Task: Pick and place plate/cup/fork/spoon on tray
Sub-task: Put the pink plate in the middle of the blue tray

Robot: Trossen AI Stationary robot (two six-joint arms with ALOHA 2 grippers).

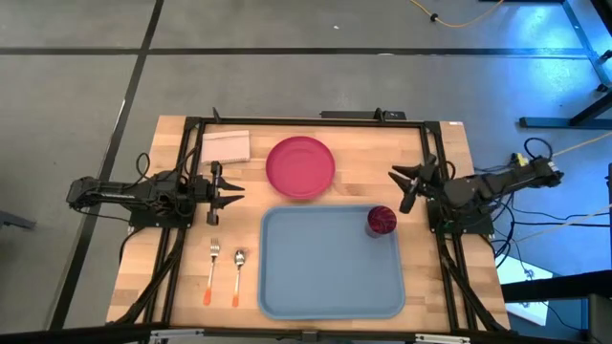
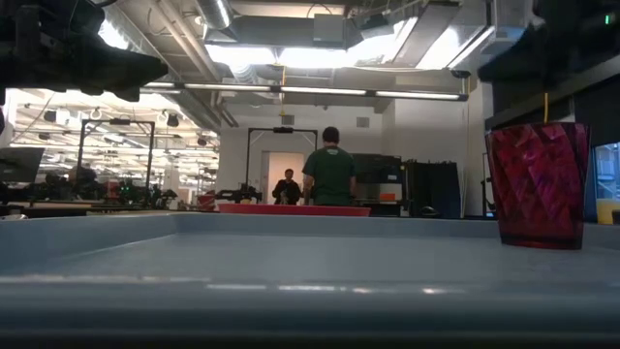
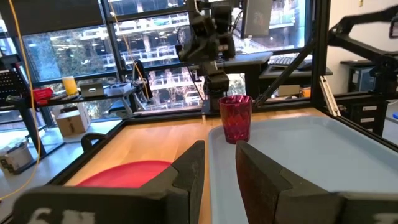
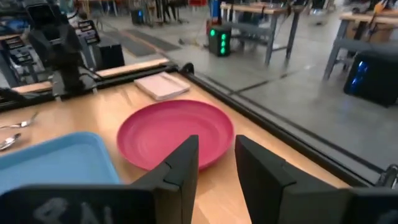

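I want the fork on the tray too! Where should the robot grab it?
Probably by the orange handle of the fork, pinched across its thin sides from straight above. It lies flat on the table, tines toward the left gripper, close beside the spoon, so a narrow pinch avoids bumping that.

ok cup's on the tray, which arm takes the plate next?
Probably right. The right gripper is open, aimed at the plate, nothing between. The left gripper is also open and near, but closer to the fork and spoon.
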